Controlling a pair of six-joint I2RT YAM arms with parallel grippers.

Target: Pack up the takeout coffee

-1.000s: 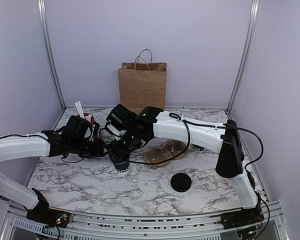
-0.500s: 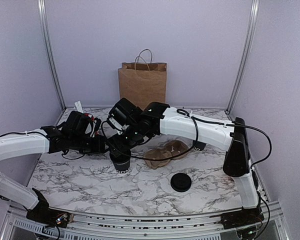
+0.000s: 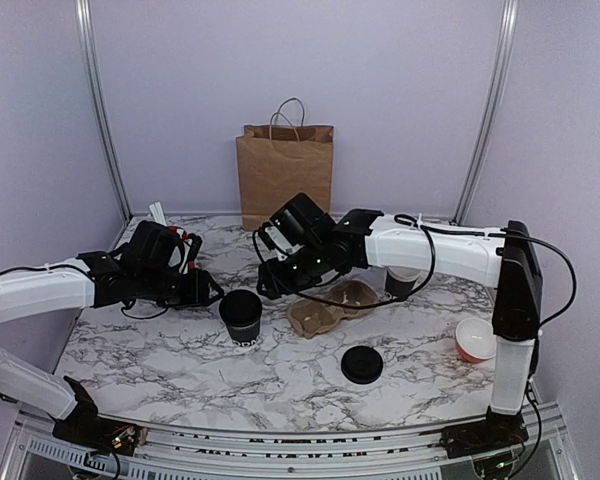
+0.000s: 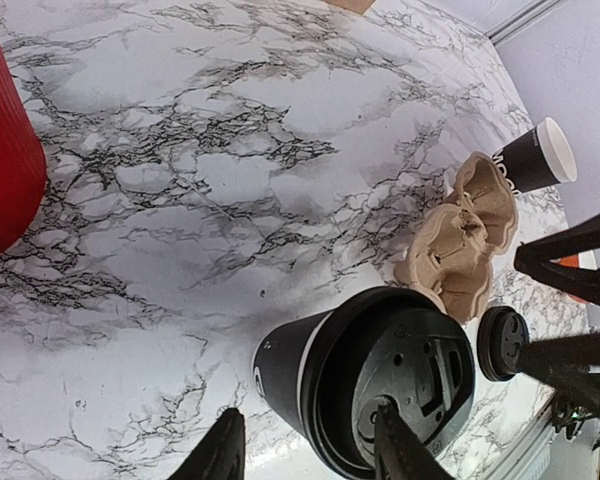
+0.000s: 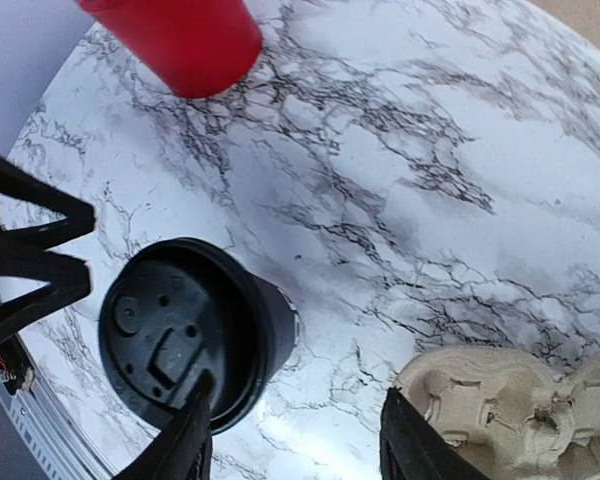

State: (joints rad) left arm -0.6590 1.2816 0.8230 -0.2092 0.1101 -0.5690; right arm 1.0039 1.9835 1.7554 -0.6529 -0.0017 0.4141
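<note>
Left of the pulp carrier [image 3: 325, 305]: takeout coffee [image 3: 241, 318], upright, lidded. Left gripper [image 3: 213, 294], just beyond the cup from the carrier: jaws parted, empty. Right gripper [image 3: 270, 287], near the carrier's left end: parted, empty. I judge lidding done; next I need a grasp around the cup, then a lift into a carrier well.

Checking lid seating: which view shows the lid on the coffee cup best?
Right wrist: the lid on the cup faces the camera almost squarely, its moulded details sharp. Left wrist shows it obliquely at the frame's bottom edge. Top external shows only a small dark disc.
</note>
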